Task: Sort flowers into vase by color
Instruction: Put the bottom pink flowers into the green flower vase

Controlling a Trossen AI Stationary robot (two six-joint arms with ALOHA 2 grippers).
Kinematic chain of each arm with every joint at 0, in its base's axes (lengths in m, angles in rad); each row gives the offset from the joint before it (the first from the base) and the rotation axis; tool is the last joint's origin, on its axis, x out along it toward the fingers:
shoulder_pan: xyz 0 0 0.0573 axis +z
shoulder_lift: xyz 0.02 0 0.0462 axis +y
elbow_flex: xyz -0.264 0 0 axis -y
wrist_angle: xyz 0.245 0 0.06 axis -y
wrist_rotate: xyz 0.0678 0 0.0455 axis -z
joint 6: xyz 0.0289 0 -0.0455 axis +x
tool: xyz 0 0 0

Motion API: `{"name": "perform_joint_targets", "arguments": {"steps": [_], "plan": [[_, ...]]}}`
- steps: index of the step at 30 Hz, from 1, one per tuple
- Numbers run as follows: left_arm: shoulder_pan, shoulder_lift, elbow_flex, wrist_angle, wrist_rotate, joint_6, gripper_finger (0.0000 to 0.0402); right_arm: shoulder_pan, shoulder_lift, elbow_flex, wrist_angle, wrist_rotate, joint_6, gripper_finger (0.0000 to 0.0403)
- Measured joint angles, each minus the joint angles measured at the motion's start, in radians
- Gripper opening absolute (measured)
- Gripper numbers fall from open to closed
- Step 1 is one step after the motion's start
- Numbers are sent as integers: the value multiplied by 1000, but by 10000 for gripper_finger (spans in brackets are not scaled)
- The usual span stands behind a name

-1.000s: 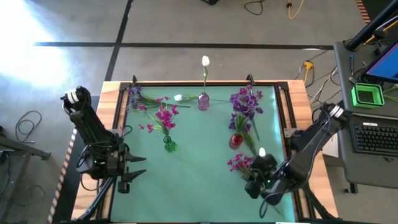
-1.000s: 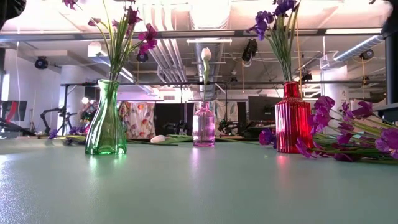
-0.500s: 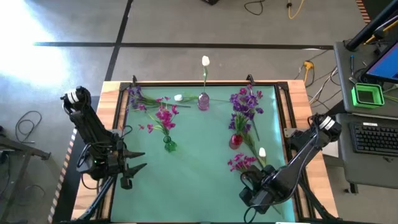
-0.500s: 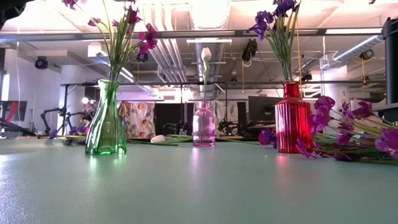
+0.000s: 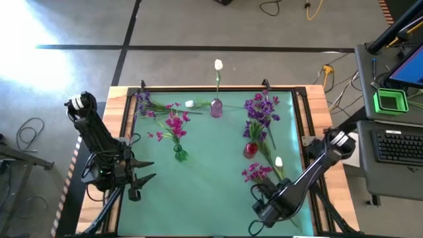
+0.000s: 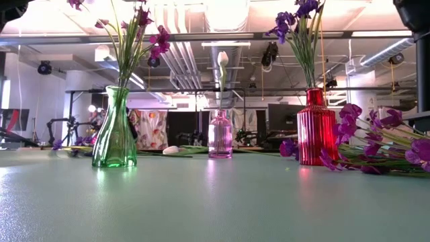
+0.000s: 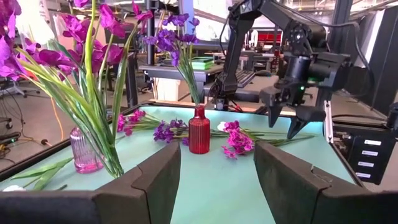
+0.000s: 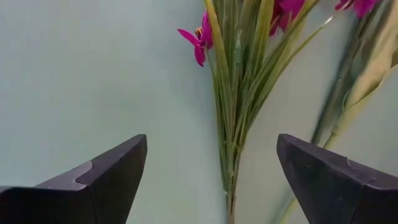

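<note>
My right gripper (image 5: pixel 263 200) hangs open over the near right of the table, pointing down. A loose magenta flower (image 5: pixel 255 173) lies on the mat below it. Its green stems (image 8: pixel 231 134) show between my fingers, untouched. A white bud (image 5: pixel 278 161) lies beside it. The green vase (image 5: pixel 180 155) holds magenta flowers, the pink vase (image 5: pixel 216 108) a white one, and the red vase (image 5: pixel 250 150) purple ones. Purple flowers (image 5: pixel 145 104) and a white bud (image 5: pixel 190 104) lie at the far left. My left gripper (image 5: pixel 142 177) waits open at the left edge.
The table's wooden rim (image 5: pixel 119 119) frames the green mat. The mat's near middle between the two arms is bare. A desk with a keyboard (image 5: pixel 396 147) and a green box stands off the table's right side.
My right gripper has come down and toward the table's near edge, tipping until it points straight down over the stem end of the loose magenta flower. The flowers and vases have not moved.
</note>
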Motion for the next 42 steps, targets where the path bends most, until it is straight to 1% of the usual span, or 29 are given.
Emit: {"name": "perform_joint_targets", "arguments": {"steps": [11,16,25,30,37,42], "plan": [[0,1,0,0,0,-4,192,-35,62,-11,18,-17,-43,339],[0,1,0,0,0,-5,192,-57,77,-10,58,-18,-76,331],[0,2,0,0,0,-15,192,-89,98,-12,59,-33,-110,327],[0,2,0,0,0,-16,192,-95,94,-21,27,-70,-121,325],[0,2,0,0,0,-16,192,-93,56,4,-56,-70,-80,325],[0,2,0,-1,1,-16,192,-93,65,-14,-51,-68,-68,325]]}}
